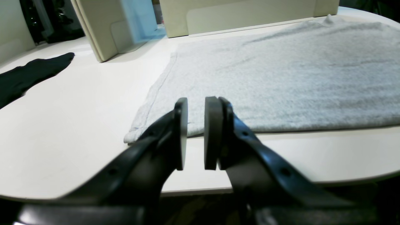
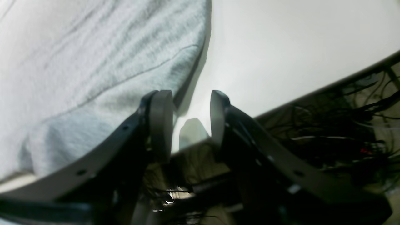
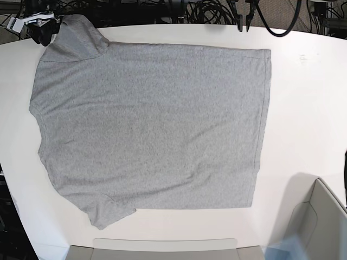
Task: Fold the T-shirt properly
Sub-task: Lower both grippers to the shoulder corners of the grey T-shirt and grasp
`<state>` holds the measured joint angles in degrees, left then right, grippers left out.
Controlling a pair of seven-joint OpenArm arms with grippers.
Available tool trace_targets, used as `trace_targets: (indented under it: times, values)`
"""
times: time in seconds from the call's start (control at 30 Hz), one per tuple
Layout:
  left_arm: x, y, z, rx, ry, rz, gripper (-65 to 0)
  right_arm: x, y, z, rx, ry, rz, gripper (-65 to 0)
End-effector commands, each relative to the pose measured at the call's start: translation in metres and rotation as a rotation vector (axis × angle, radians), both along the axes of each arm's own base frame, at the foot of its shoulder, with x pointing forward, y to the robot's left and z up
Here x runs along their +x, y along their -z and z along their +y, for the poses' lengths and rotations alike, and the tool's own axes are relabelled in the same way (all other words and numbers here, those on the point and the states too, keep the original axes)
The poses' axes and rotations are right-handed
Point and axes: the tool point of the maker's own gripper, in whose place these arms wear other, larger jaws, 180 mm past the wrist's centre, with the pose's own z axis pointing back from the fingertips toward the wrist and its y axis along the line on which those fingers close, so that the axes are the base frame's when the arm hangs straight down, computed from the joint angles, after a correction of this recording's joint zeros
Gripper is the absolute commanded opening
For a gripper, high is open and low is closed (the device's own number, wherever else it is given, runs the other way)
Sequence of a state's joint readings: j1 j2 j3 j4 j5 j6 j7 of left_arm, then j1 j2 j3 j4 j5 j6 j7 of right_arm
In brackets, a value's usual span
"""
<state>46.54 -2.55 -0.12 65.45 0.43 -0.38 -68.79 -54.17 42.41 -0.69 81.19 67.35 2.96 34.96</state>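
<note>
The heather-grey T-shirt point(image 3: 152, 124) lies spread flat on the white table point(image 3: 303, 108), plain side up, with its collar side towards the left of the base view. No lettering shows. My left gripper point(image 3: 242, 24) is open and empty at the table's far edge, just off the hem corner. In the left wrist view the gripper point(image 1: 196, 106) points at the T-shirt's near edge point(image 1: 281, 78). My right gripper point(image 3: 42, 35) is open at the far-left sleeve. In the right wrist view the gripper point(image 2: 190, 97) is beside the sleeve's edge point(image 2: 93, 62), over the table edge, holding nothing.
A black cloth point(image 1: 28, 75) lies on the table to the left in the left wrist view. Beige bins point(image 3: 162, 250) point(image 3: 314, 227) stand along the near edge of the base view. Cables point(image 2: 343, 125) hang below the table edge.
</note>
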Motion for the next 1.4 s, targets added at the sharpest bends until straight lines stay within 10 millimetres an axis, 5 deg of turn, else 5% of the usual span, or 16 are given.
trace_targets:
  times: [0.0,0.2,0.63,0.87,1.03,1.17,1.37]
  values:
    - [-0.005,-0.006,0.000,0.006,-0.001,-0.020,-54.6,0.010,-0.008,0.003,0.020,-0.035,-0.039,-44.1]
    - [-0.005,-0.006,-0.002,0.001,0.002,-0.020,-54.6,0.023,0.017,0.022,0.123,-0.040,-0.003,-44.1]
    - [-0.004,-0.006,-0.002,0.002,0.001,-0.017,-54.4,-0.003,0.034,0.047,0.192,-0.046,0.052,-44.1]
    - [0.034,-0.032,0.006,-0.004,-0.029,0.029,-49.2,-0.004,0.034,0.047,0.193,-0.046,0.055,-44.1]
    - [0.060,-0.035,0.047,-0.268,-0.170,0.126,-45.2,-0.004,0.034,0.047,0.193,-0.046,0.055,-44.1]
    - [0.071,-0.012,0.059,-0.603,-0.153,0.329,-45.4,-0.006,0.035,0.047,0.192,-0.044,0.059,-44.1]
    - [0.068,0.018,0.077,-0.692,-0.231,0.390,-45.8,-0.006,0.035,0.046,0.191,-0.044,0.060,-44.1]
